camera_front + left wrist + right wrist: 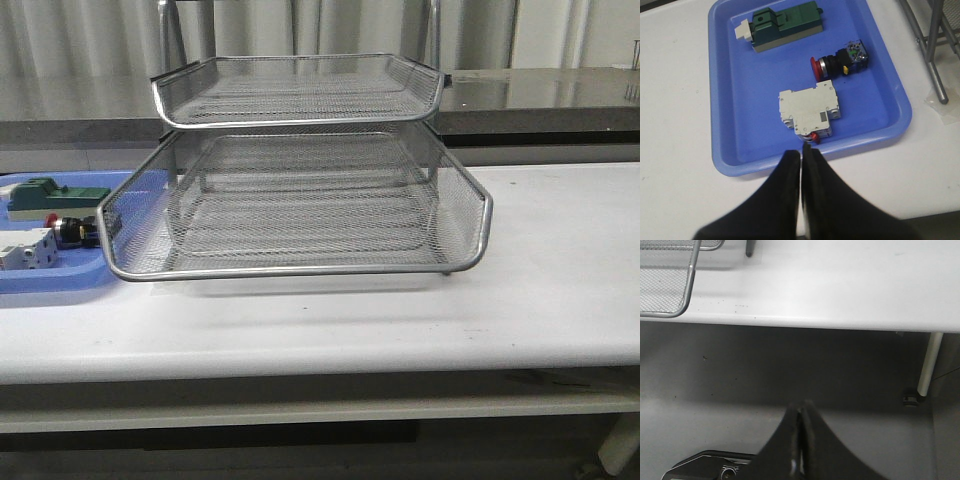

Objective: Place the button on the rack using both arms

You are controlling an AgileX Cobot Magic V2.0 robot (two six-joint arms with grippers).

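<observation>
Nothing was picked up yet: the red-headed black button [839, 63] lay in the blue plastic tray [890, 100]. Both black claws, left [801, 157] and right [801, 407], were pressed together, so the left must spread first.

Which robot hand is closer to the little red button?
Left. The left gripper, shut, hangs over the near rim of the blue tray where the button lies. The right gripper, also shut, is off the table's front edge, above the floor, button nowhere in its view.
</observation>
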